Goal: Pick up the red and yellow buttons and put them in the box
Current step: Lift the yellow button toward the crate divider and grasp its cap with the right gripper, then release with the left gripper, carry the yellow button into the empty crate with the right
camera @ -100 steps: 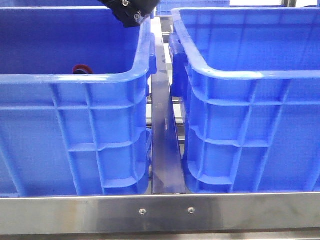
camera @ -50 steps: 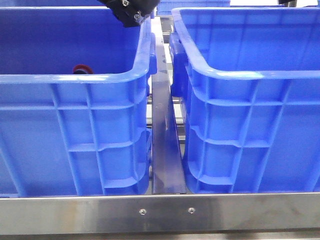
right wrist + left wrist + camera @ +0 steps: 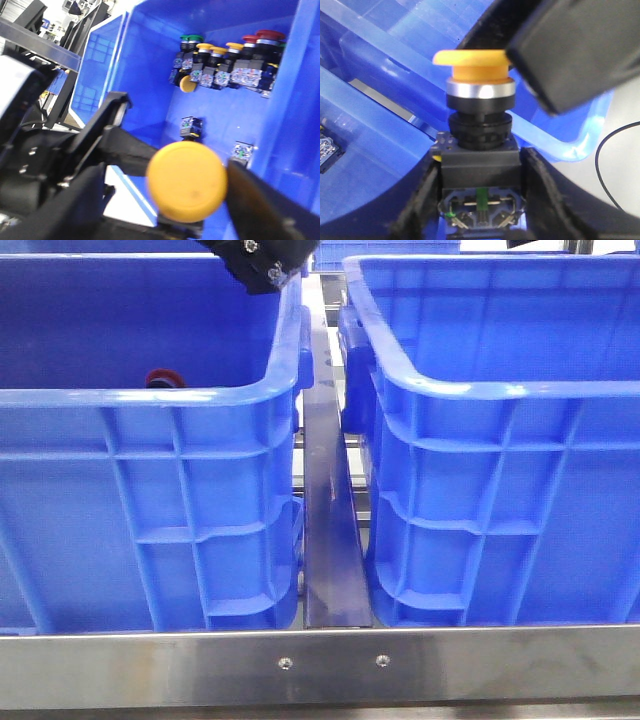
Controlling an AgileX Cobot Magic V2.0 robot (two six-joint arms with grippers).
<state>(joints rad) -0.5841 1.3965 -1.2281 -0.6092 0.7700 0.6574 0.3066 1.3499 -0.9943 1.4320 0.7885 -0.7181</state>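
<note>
My left gripper (image 3: 480,167) is shut on the dark body of the yellow button (image 3: 472,65), which stands upright with its domed cap at the far end. In the right wrist view the cap (image 3: 187,182) sits between the open fingers of my right gripper (image 3: 167,187), with a gap on one side. One right finger (image 3: 580,50) hangs close beside the cap. A blue crate (image 3: 280,150) lies below. A red button (image 3: 165,378) peeks over the near rim of the left crate (image 3: 200,397). In the front view both grippers are out of sight.
A second blue crate (image 3: 480,390) stands at the right, with a metal rail (image 3: 330,540) between the two. Several green, yellow and red buttons (image 3: 225,65) lie in one crate corner, with two loose contact blocks (image 3: 191,126) nearby. Part of the left arm (image 3: 262,262) hangs over the left crate.
In the front view a dark part at the top right edge has slid leftward. The left arm and the red button have not moved.
</note>
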